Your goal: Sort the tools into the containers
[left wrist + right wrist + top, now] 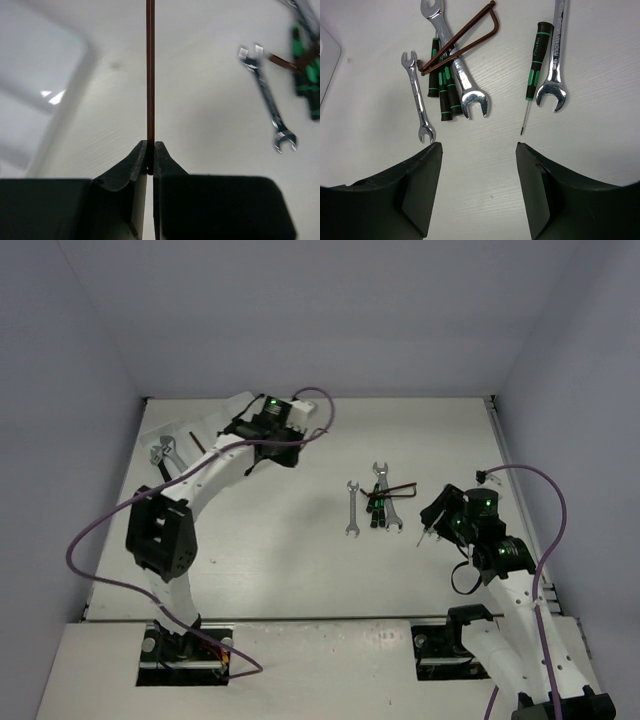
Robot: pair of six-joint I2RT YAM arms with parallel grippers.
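White surface (pixel 300 570), grey walls. My left gripper (pixel 150 149) pinching hex key (pixel 150 75) just beside tray (pixel 75 85) — not dropped in yet. My right gripper (pixel 478 146) spread, empty — wrenches (pixel 472 100), screwdrivers (pixel 441 95) piled well right of tray. Judge most sorting left.

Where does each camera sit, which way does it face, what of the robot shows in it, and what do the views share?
Top external: above and behind the bases, looking down on the table; both arms show.
Left wrist: looks along the left gripper, shut on a hex key, tray to one side; fingers show.
Right wrist: looks down past the open right gripper at the tool pile; fingers show.
Shared: all see the small wrench.
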